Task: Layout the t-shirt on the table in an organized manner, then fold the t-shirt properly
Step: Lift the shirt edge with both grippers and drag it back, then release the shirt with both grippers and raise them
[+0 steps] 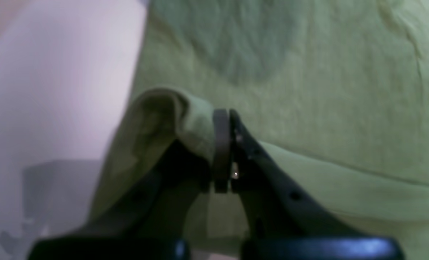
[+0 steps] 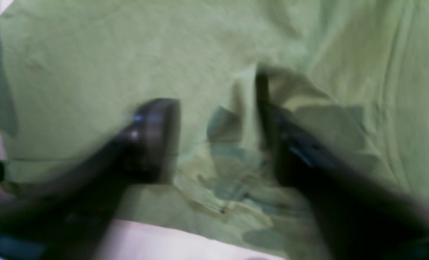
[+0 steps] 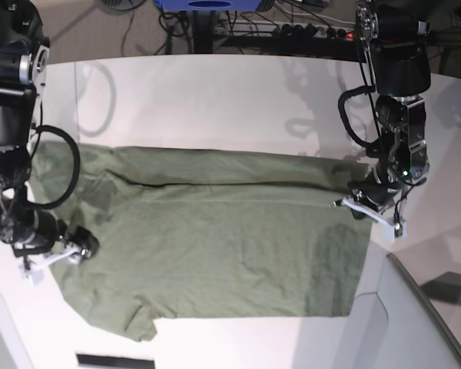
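Observation:
The olive-green t-shirt (image 3: 215, 238) lies spread over the white table (image 3: 215, 100), with one long crease across its upper part. At the shirt's right edge in the base view, my left gripper (image 3: 361, 202) is shut on a raised fold of the cloth. The left wrist view shows that gripper (image 1: 226, 119) with its jaws pressed together on the t-shirt (image 1: 326, 90), with bare table (image 1: 55, 90) to the left. My right gripper (image 3: 77, 247) is at the shirt's left edge. In the right wrist view, the right gripper (image 2: 214, 108) is open just above the t-shirt (image 2: 127, 54).
Cables and a power strip (image 3: 315, 31) lie beyond the table's far edge. A pale grey panel (image 3: 399, 323) stands at the lower right of the base view. A dark strip (image 3: 104, 360) lies at the table's near edge.

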Controlling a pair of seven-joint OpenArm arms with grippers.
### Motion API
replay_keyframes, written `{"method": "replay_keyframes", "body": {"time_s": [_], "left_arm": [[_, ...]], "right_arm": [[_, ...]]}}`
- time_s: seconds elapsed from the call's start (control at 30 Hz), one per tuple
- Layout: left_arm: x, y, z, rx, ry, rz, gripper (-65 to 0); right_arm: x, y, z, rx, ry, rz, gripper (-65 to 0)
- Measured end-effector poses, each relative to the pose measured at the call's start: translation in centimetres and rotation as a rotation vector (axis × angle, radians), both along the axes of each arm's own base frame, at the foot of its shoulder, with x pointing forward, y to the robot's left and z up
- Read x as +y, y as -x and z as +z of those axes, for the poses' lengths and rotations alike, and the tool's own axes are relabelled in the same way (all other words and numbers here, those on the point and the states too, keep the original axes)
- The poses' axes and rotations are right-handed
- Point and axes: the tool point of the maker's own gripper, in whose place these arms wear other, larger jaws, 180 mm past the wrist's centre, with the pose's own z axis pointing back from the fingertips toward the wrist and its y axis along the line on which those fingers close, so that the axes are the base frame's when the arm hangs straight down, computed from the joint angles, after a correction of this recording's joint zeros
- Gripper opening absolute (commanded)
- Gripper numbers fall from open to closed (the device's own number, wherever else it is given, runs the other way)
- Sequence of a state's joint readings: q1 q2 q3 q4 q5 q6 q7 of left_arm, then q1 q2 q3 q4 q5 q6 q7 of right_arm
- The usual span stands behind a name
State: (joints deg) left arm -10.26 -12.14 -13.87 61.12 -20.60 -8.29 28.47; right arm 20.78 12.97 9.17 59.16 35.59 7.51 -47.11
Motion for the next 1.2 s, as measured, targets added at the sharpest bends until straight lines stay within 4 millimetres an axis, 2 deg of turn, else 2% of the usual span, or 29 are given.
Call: {"method": "replay_keyframes", "body": {"time_s": [0.03, 0.07, 0.17, 0.23, 0.3, 0.33, 0.4, 0.43, 0.53, 0.63, 0.73, 0.83, 0.9, 1.0, 1.1, 1.2], "left_arm": [[0.1, -0.3, 0.3, -0.007, 0.000, 0.002, -53.5], [0.1, -0.5, 0.5, -0.017, 0.001, 0.004, -42.9], [1.1, -0.8, 1.7, -0.057, -0.022, 0.006, -15.1], [3.1, -1.5, 3.9, -0.153, -0.046, 0.058, -1.2], [5.7, -1.6, 5.7, -0.220, -0.057, 0.133, 0.0], [7.0, -1.2, 6.3, -0.240, -0.060, 0.171, 0.0], [8.3, 0.3, 6.5, -0.245, -0.075, 0.200, 0.0], [8.6, 1.3, 5.9, -0.225, -0.085, 0.204, 0.0], [7.8, 5.2, 3.5, -0.146, -0.105, 0.171, 0.0], [6.4, 8.9, 1.6, -0.108, -0.039, 0.188, 0.0], [5.9, 11.7, 0.7, -0.103, 0.077, 0.231, 0.0], [6.3, 13.7, -0.4, -0.057, 0.100, 0.237, 0.0], [5.9, 13.6, -0.1, -0.072, 0.109, 0.206, 0.0], [4.7, 13.0, 0.3, -0.098, 0.133, 0.144, 0.0], [4.7, 13.0, 0.3, -0.097, 0.131, 0.146, 0.0], [5.0, 13.3, 0.3, -0.093, 0.125, 0.148, 0.0]], "right_arm": [[-0.1, -0.2, 0.2, -0.010, 0.002, -0.004, -0.8], [-0.3, -0.3, 0.4, -0.019, -0.009, -0.017, 0.0], [-2.4, 0.1, 1.6, -0.080, -0.025, -0.102, -3.2], [-4.5, 1.7, 2.7, -0.134, 0.004, -0.161, -5.7], [-5.8, 3.7, 3.6, -0.178, 0.028, -0.216, -5.0], [-5.6, 4.9, 3.8, -0.190, 0.030, -0.217, -5.3], [-5.4, 7.9, 3.5, -0.197, 0.022, -0.257, -5.6], [-5.2, 9.5, 2.9, -0.186, 0.000, -0.302, -5.7], [-4.7, 14.8, -0.1, -0.097, -0.064, -0.429, -5.9], [-5.1, 18.8, -2.2, -0.027, -0.089, -0.544, -5.9], [-5.1, 19.2, -3.4, -0.009, -0.108, -0.558, -5.9], [-3.9, 19.3, -5.7, 0.057, -0.165, -0.565, -5.9], [-3.8, 19.1, -6.4, 0.066, -0.190, -0.562, -5.9], [-4.3, 17.4, -6.9, 0.044, -0.220, -0.582, -5.9], [-4.7, 16.1, -7.2, -0.005, -0.222, -0.620, -5.9], [-4.6, 15.9, -7.4, -0.028, -0.240, -0.631, -5.9]]}}
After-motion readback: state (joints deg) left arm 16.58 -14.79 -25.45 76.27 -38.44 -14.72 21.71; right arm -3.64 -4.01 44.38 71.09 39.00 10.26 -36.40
